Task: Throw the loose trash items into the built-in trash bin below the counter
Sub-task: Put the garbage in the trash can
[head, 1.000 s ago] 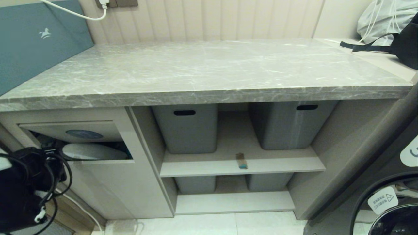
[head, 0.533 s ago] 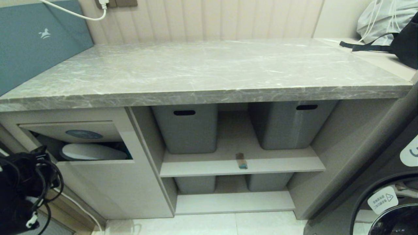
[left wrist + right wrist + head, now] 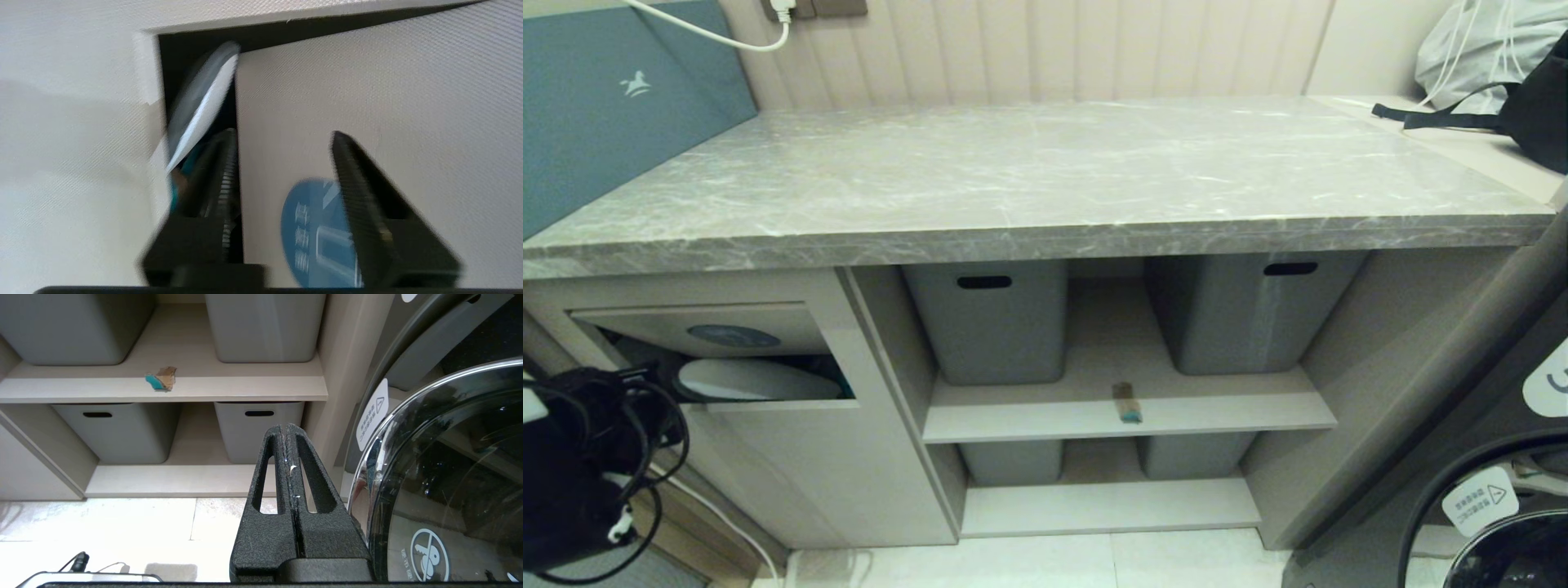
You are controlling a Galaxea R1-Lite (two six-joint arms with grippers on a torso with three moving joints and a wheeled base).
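Surface (image 3: 1045,171): grey marble-look slab with white veining, spanning the cabinet run.

Trash bin (image 3: 792,465): beige cabinet front below the surface at the robot's left. Swing flap (image 3: 703,322) pushed inward, round blue sticker (image 3: 733,336) on it.

Slipper (image 3: 756,380): flat, grey, lying in the bin's opening under the flap, its edge showing above the lower lip.

Brown strip (image 3: 1126,403): small, teal-ended, on the front edge of the upper shelf (image 3: 1233,412), between two grey tubs (image 3: 992,327), well apart from the bin.

Left gripper (image 3: 282,139): directly before the flap, jaws parted with nothing between them, one finger at the dark slot beside the slipper, the other over the sticker. In the head view only its black wrist body and cables show, at the left edge.

Right gripper (image 3: 289,430): parked low near the washing machine door (image 3: 449,477), fingers pressed together, empty.
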